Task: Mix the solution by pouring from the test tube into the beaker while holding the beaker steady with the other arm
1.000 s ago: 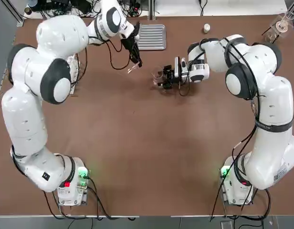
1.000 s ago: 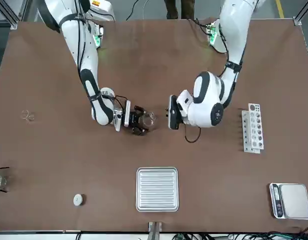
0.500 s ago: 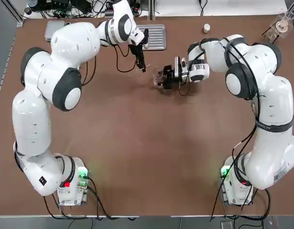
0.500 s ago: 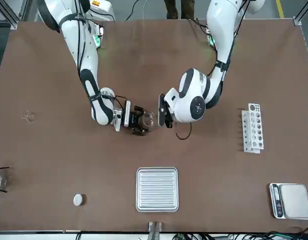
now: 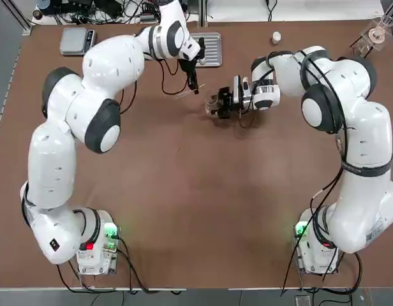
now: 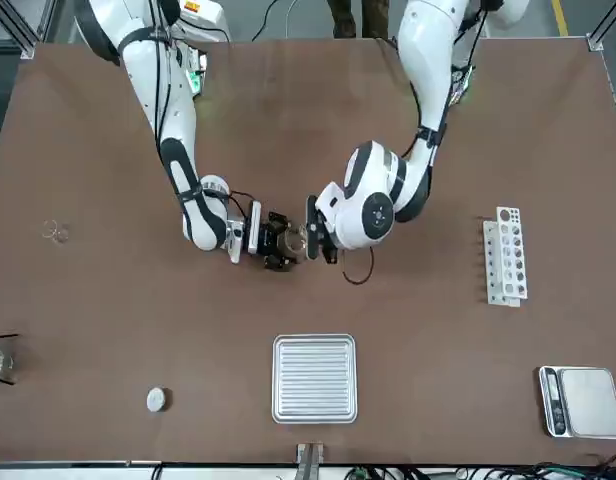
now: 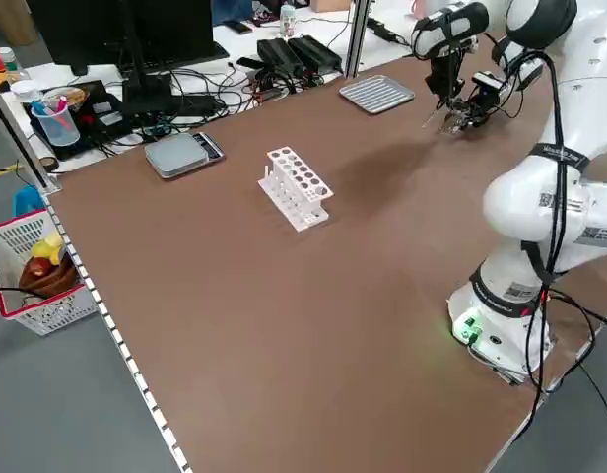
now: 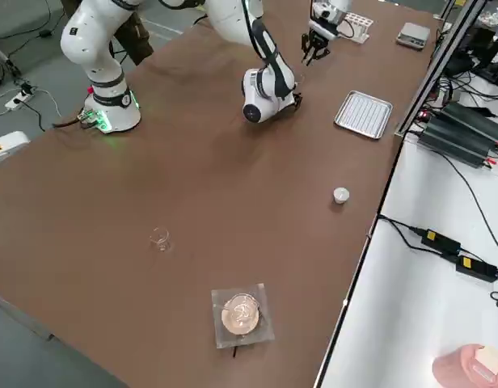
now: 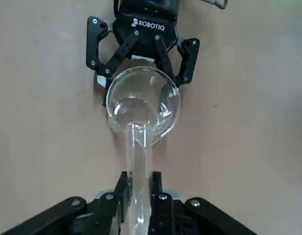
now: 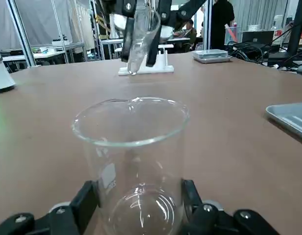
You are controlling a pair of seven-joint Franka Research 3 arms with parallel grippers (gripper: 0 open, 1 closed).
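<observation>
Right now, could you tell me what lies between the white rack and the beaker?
In the front view, the left tool, holding the test tube, sits between the white rack and the beaker; otherwise bare table.

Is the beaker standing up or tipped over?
Standing up: the beaker sits upright on the table, rim level, held in the right gripper.

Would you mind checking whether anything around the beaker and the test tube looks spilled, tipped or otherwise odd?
Nothing stands out. The beaker stands upright on the table in the right hand, no spill shows around it, and the left hand holds the test tube above it, its end over the rim.
</observation>
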